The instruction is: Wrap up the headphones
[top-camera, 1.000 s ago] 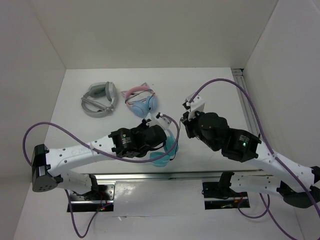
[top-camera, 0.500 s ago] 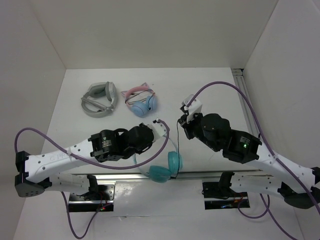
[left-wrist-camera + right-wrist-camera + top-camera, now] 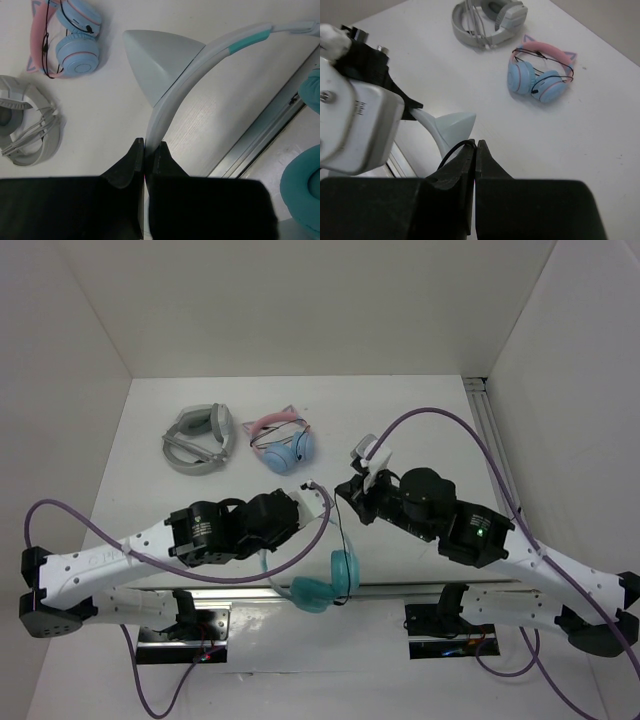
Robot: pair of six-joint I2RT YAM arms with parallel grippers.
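The left end effector [image 3: 145, 148] pinches the headband [image 3: 172, 95] of the headphones [image 3: 325, 582], which hang over the desk's [image 3: 420, 420] near edge — the right end effector [image 3: 475, 146] nips the cable [image 3: 451, 151]. Winding looks barely begun; the next move calls for looping the cable round the band.

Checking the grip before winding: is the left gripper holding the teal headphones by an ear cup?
No: the left gripper is shut on the whitish headband beside its cat ear, with the teal ear cup apart.
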